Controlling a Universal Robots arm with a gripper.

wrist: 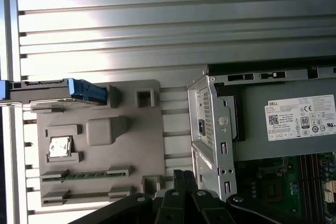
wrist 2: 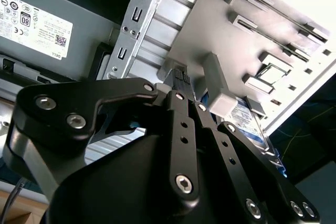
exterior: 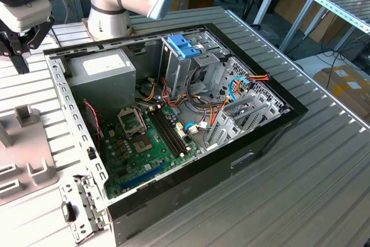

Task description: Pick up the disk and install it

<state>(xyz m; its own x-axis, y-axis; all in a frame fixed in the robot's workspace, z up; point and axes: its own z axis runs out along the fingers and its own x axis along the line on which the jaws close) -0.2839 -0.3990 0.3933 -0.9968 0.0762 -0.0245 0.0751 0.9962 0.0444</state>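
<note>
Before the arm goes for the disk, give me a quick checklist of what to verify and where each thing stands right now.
1. Disk located: ok, the disk stands on edge at the rim of the grey fixture tray.
2. End effector empty: ok, it holds nothing.
3. End effector open for a grasp: not ok, shut.
4. End effector at the disk: not ok, it is over the tray, apart from the disk.
5. Drive cage bay free: cannot tell.
6. Cables clear of the cage: cannot tell, they run close beside it.
</note>
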